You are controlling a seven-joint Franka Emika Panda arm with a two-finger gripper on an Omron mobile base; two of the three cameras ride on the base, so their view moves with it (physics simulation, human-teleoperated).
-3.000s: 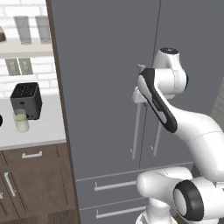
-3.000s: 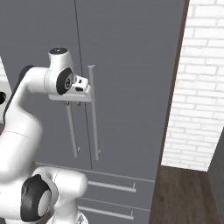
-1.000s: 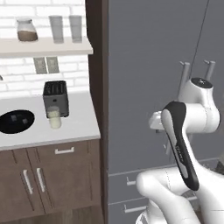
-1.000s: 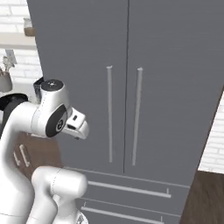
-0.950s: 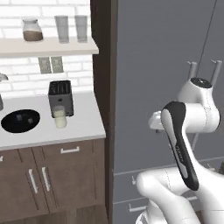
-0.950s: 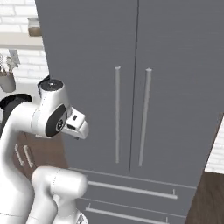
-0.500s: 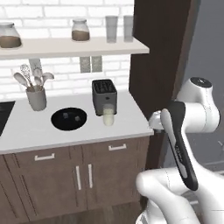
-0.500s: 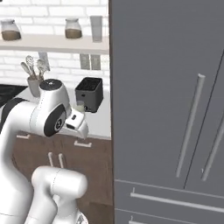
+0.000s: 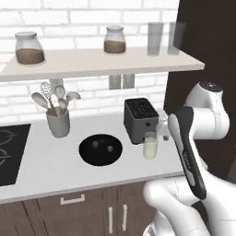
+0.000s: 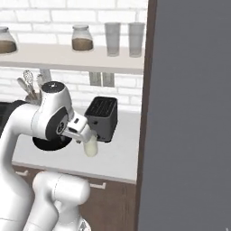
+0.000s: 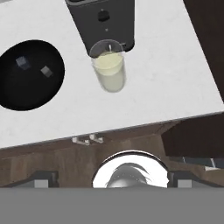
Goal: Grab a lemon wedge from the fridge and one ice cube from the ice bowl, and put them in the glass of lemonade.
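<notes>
The glass of lemonade [image 11: 110, 69] stands on the white counter in front of the black toaster [image 11: 103, 19]. Left of it in the hand view lies the black ice bowl [image 11: 30, 74], holding two ice cubes [image 11: 45, 71]. The base views show the glass [image 9: 150, 145] [image 10: 91, 146] and the bowl [image 9: 100, 150]. My gripper [image 11: 112, 178] hangs above the counter's front edge, just short of the glass, its tips wide apart and open with nothing between them. It also appears in the base views [image 9: 162, 128] [image 10: 86, 134]. The grey fridge [image 10: 189, 117] fills the right. The lemon wedge is out of view.
A grey utensil cup [image 9: 58, 123] stands left of the bowl, and a stove top [image 9: 9, 152] lies at the far left. A shelf [image 9: 101, 60] above carries two jars and two tall grey glasses [image 9: 156, 39]. Brown cabinets [image 9: 92, 212] run below the counter.
The whole picture has slid right: the base has driven left, from the closed fridge doors to the counter. The arm has come down, and the glass and bowl now lie under the hand.
</notes>
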